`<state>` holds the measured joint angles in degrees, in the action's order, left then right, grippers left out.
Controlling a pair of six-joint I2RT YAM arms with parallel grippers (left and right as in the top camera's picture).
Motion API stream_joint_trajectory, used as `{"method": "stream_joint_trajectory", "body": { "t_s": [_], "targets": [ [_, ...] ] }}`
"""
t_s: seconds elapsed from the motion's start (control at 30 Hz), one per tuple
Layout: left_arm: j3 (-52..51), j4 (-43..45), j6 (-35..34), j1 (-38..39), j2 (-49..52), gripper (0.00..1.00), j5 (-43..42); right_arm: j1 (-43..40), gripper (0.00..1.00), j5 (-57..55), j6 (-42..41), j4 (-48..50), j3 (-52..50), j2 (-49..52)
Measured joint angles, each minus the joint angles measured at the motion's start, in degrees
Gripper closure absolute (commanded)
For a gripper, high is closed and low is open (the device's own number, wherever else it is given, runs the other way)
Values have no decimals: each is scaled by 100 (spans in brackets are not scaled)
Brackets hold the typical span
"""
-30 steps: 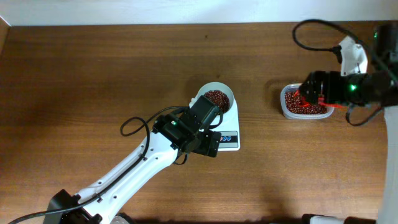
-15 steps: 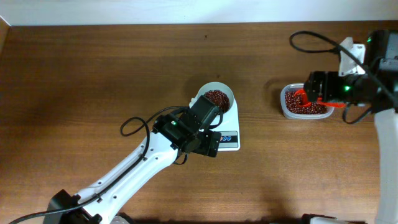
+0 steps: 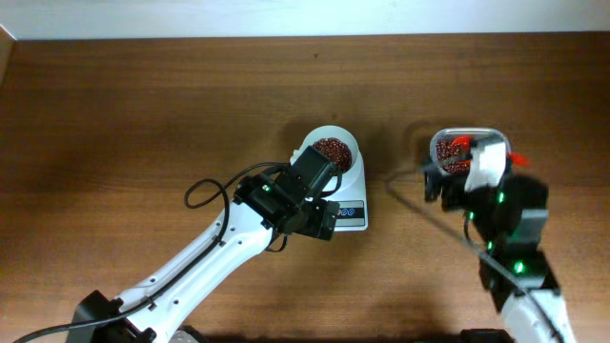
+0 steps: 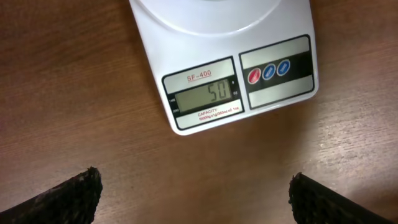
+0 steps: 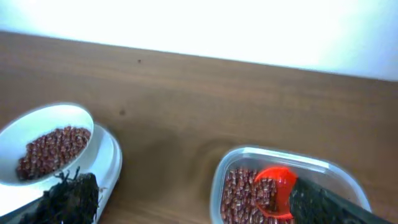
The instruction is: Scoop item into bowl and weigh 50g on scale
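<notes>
The white bowl (image 3: 332,151) holds reddish-brown beans (image 3: 331,149) and sits on the white scale (image 3: 355,211). In the left wrist view the scale (image 4: 217,74) reads 50 on its display. My left gripper (image 4: 199,208) is open and empty, over the table just in front of the scale. My right gripper (image 5: 199,208) is open wide, with both fingers by the clear tub. A red scoop (image 5: 273,186) lies in the tub on the beans (image 5: 239,193), beside my right finger; it looks free of the jaws.
The clear plastic tub (image 3: 462,152) of beans stands right of the scale, with the red scoop (image 3: 457,148) in it. My right arm (image 3: 500,210) hangs in front of the tub, blurred by motion. A black cable runs left from it over the table.
My right arm has swung from the tub's right side to the front of it and pulled back, leaving the red scoop in the tub. The left arm, bowl and scale have not moved.
</notes>
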<state>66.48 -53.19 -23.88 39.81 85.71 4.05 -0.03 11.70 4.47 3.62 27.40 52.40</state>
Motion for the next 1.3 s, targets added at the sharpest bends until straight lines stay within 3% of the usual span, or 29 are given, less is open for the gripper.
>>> {"method": "stream_joint_trajectory", "body": {
  "t_s": [0.13,0.27,0.33,0.5,0.63,1.3],
  "targets": [
    [0,-2,0,0,0,1,0,4,1,-2,4,1233,-1617,-1104],
    [0,0,0,0,0,1,0,4,1,-7,4,1405,-2251,-1742],
    [0,-7,0,0,0,1,-2,4,1,-26,0,1185,-2533,-2280],
    [7,-9,-2,0,0,1,-17,4,1,-142,0,-686,-2680,-3884],
    [7,-7,-2,0,0,1,-22,4,1,-179,0,-673,-2680,-5086],
    [7,-13,-2,0,0,1,-20,4,1,-201,4,-688,-2680,-5156]
  ]
}}
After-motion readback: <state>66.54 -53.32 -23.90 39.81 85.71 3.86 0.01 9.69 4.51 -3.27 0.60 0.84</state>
